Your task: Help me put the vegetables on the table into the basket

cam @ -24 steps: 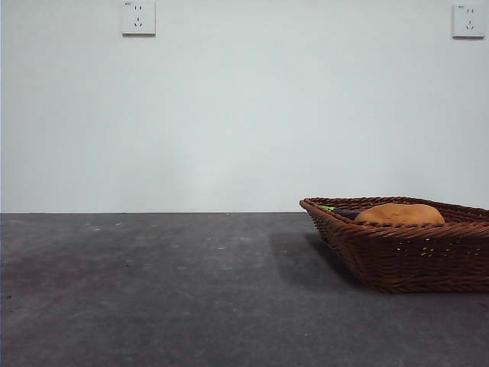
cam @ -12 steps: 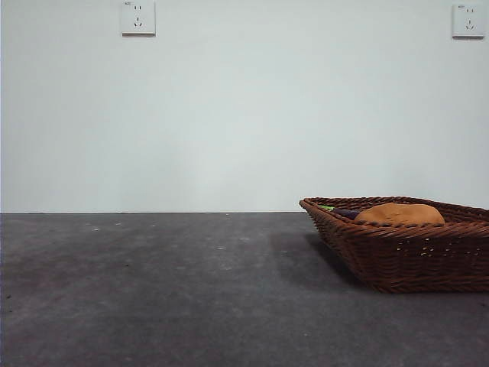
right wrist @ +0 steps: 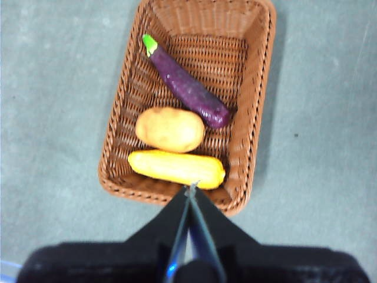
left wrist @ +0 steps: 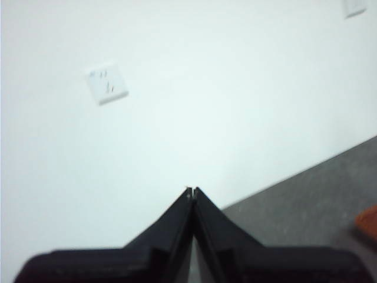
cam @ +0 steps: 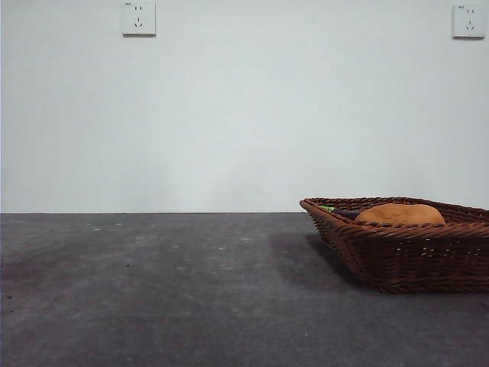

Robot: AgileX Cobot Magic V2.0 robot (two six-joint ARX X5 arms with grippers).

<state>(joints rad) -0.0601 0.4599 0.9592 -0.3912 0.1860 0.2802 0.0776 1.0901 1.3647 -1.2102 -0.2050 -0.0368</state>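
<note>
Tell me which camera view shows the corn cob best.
The right wrist view: the corn cob lies fully visible in the basket, beside the potato. The front view hides it behind the rim; the left wrist view misses it.

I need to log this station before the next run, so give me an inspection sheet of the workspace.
Surface: dark grey table, mottled.
Job's things: eggplant, potato and corn cob all lie inside the basket.
Clutter: nothing seen.
Grippers: left gripper shut, empty, aimed at the wall; right gripper shut, empty, above the basket.
Cables: nothing seen.
Surroundings: white wall with two sockets.
</note>
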